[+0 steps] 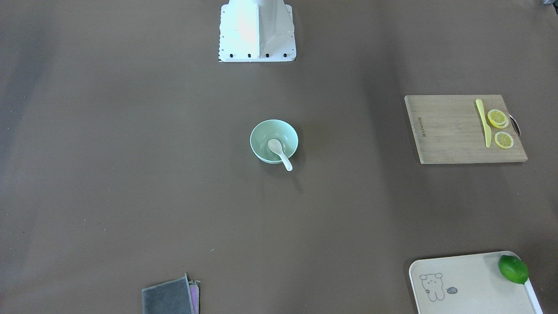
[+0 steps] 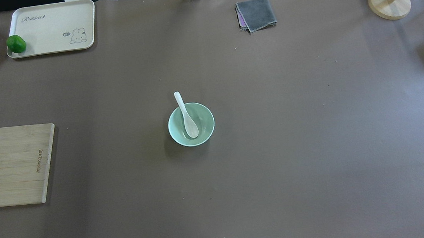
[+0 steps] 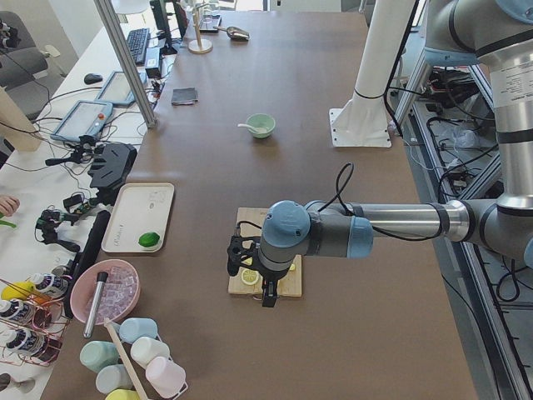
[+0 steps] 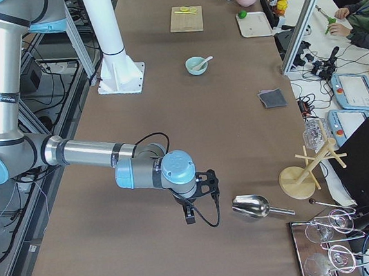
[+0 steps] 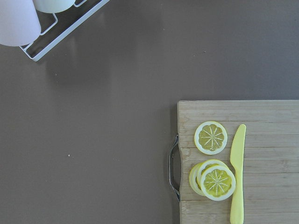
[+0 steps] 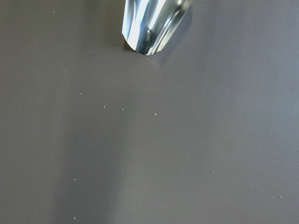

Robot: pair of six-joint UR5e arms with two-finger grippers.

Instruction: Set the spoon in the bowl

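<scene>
step: judged done | spoon [image 2: 185,113] is lodged in bowl [image 2: 206,124], handle over rim | left fingers [image 3: 267,294], right fingers [image 4: 189,215]: state cannot be told | next: nothing called for

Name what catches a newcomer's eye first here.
The white spoon lies in the mint-green bowl at the table's centre, scoop inside, handle propped over the rim. On the robot's left, a wooden cutting board carries lemon slices and a yellow knife, and a lime sits on a tray's corner.
</scene>
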